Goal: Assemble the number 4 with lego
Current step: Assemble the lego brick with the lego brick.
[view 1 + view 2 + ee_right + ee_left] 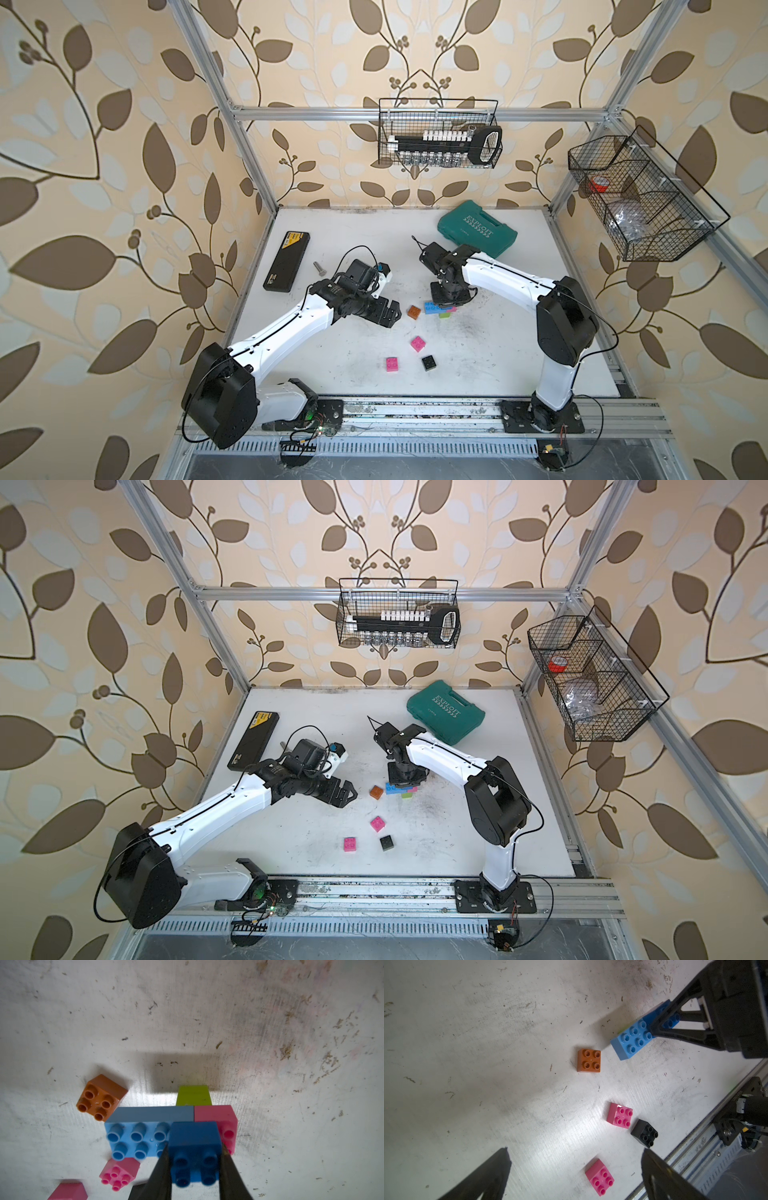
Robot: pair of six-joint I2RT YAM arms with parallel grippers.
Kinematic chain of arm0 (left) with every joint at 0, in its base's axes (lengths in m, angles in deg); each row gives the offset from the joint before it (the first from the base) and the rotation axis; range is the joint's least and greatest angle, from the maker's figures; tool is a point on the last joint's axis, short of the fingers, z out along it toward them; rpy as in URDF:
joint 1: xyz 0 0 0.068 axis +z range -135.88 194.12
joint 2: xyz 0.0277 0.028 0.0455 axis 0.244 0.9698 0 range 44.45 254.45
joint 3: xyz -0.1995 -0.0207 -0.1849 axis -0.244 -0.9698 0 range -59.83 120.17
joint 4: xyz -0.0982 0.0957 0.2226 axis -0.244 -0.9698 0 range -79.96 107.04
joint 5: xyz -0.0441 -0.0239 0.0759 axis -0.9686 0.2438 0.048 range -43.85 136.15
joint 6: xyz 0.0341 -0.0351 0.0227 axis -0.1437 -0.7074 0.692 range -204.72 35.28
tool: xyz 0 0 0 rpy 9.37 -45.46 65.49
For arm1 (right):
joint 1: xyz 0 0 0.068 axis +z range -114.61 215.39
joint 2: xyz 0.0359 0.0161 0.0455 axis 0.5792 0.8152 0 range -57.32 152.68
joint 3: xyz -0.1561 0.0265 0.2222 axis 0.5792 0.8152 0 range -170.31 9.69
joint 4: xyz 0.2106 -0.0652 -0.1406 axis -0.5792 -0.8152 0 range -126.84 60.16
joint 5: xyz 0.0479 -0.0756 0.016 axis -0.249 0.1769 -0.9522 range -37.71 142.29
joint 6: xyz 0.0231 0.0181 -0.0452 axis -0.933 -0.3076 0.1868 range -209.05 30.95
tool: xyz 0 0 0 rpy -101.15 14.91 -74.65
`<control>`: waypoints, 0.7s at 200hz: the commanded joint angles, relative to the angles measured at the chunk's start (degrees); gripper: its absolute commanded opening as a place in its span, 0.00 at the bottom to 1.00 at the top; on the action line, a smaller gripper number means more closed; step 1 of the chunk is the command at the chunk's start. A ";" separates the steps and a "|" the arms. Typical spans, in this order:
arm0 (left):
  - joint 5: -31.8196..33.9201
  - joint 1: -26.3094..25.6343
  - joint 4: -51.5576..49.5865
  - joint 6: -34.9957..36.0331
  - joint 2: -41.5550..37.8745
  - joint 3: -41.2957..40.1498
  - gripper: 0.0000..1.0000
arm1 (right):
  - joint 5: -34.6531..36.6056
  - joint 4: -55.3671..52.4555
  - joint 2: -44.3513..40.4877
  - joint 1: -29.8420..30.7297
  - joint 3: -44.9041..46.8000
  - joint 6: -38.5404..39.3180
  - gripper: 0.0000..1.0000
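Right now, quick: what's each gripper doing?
Left gripper: open, empty.
Right gripper: shut on the small blue brick.

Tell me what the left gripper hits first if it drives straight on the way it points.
Most likely the orange brick: in both top views it lies just beyond the open left gripper, and the left wrist view shows it ahead between the fingers. Height is unclear; the gripper may pass over it.
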 commanded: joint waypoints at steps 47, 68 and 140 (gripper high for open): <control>0.06 0.62 0.24 0.28 -0.75 1.69 0.99 | 0.49 -1.76 2.65 -0.05 0.45 0.00 0.36; 0.23 0.61 0.36 0.26 -0.94 1.59 0.99 | 0.34 -1.50 1.78 -0.05 0.14 -0.47 0.36; 0.41 0.61 0.36 0.28 -1.13 1.59 0.99 | -0.45 0.25 -1.17 -1.04 0.72 -1.28 0.42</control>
